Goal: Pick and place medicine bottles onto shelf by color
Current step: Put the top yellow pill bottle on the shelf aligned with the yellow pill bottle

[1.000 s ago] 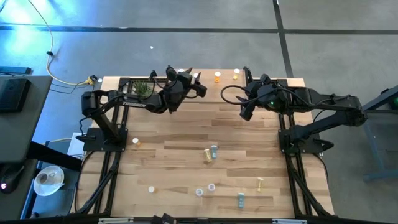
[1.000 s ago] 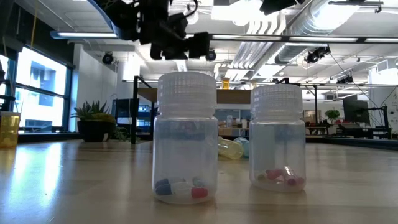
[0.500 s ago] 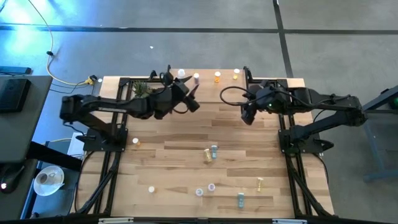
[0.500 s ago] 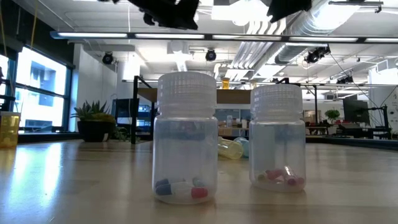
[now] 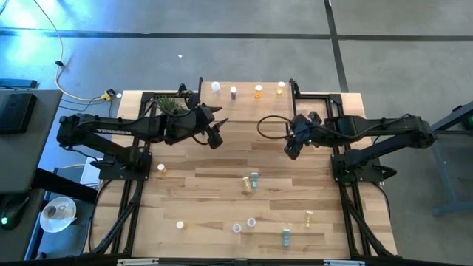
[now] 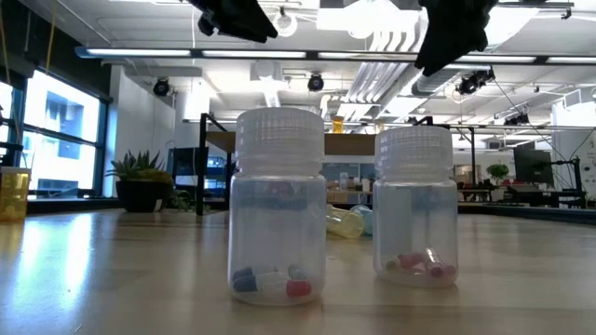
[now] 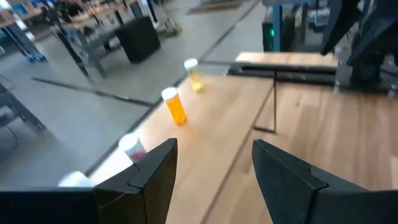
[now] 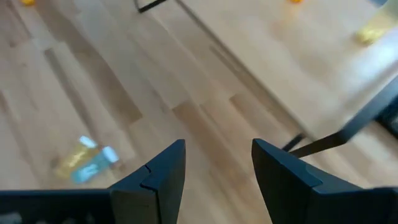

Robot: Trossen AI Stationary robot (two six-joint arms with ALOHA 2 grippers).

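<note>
Both arms pulled back from shelf (image 5: 247,100) toward mid-surface. We see left pincer (image 5: 215,137) and right pincer (image 5: 291,151) apart, empty. Four bottles (image 5: 233,91) stand on shelf in colour order; we judge arms now heading for scattered bottles (image 5: 250,182) on surface (image 5: 192,199).

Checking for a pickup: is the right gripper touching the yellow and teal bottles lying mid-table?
Apart. The high view shows the right gripper separated by bare wood from the yellow and teal bottles.
</note>
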